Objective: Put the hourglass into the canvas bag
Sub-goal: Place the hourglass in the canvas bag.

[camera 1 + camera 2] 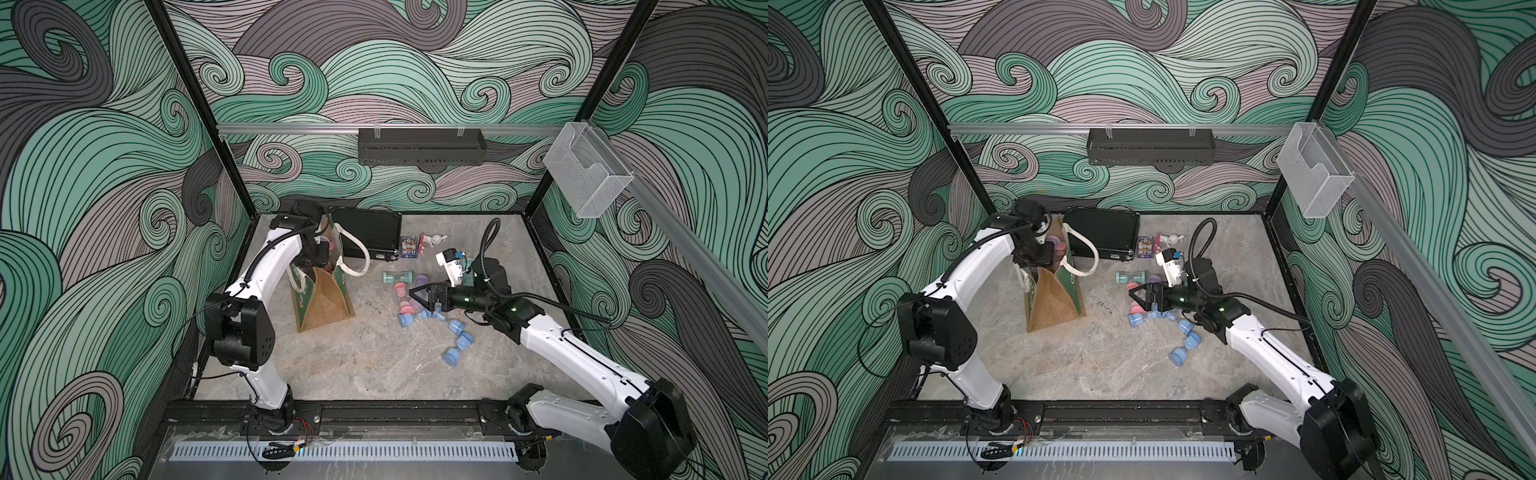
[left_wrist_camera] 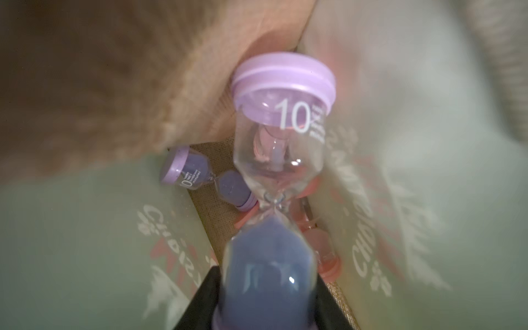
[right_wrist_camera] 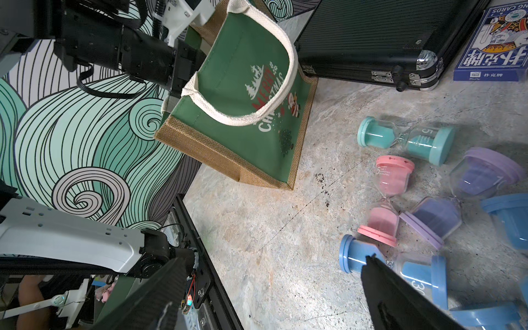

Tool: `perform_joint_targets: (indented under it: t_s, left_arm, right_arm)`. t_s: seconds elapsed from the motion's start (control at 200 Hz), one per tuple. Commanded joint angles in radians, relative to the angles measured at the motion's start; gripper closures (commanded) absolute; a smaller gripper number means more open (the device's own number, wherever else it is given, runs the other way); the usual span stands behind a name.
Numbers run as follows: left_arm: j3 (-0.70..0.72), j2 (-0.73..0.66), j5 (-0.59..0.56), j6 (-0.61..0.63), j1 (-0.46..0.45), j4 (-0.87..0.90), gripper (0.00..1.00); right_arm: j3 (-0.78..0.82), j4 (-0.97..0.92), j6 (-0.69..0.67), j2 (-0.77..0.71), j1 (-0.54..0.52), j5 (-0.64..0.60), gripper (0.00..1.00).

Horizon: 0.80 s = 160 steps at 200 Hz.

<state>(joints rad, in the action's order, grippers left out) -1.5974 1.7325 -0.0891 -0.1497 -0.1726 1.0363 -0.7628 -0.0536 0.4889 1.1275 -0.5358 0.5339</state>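
1. 2 arms in view. The left gripper (image 2: 265,275) is pinching the purple hourglass (image 2: 277,160) by its sand-filled bulb, close to the near cap, with jaws part-closed on it.
2. The right gripper (image 3: 277,258) is hanging with jaws spread wide and holding nothing. It's sitting over the loose hourglasses (image 1: 455,328) lying on the table (image 1: 374,365), well apart from the bag.
3. I'm reading the hourglass as light, rigid and fragile: clear, thin-looking bulbs and a narrow neck. The surface is smooth and curved, so I'm expecting it to be slippery.
4. I'm judging a cap, or the bulb right beside a cap, as the safe hold. I'm staying off the neck.
5. The hourglass is pointing away from the left gripper, empty "10" bulb leading, down inside the canvas bag (image 1: 328,307) between its green side panels. I can't tell whether it's touching anything below.
6. 1 other purple hourglass (image 2: 183,168) and some pink ones (image 2: 328,257) are lying on the bag floor, near the held one's far end.
7. I'm judging that releasing from here risks it knocking against those, so I'm favouring lowering further before opening.
8. The bag walls are looking soft and are leaning, so I'm watching the cream handle (image 3: 290,65) for snagging.
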Motion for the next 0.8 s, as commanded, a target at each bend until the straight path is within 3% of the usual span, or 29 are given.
perform_joint_targets:
  t_s: [0.0,0.17,0.28,0.796]
  left_arm:
    - [-0.019,0.036,0.001,-0.009,0.013,0.059,0.9]
    - [-0.035,0.048,0.006,-0.001,0.014,0.09,0.84]
    - [-0.039,0.043,0.019,0.018,0.013,0.102,0.72]
    - [-0.118,0.004,0.098,0.054,0.012,0.167,0.55]
  right_arm:
    - [-0.026,-0.001,-0.015,0.003,-0.006,-0.004,0.0]
    - [-0.036,-0.014,-0.018,0.01,-0.004,-0.023,0.0]
    - [-0.047,-0.035,-0.026,0.008,-0.004,-0.03,0.0]
    - [-0.099,-0.084,-0.043,-0.036,0.0,-0.052,0.0]
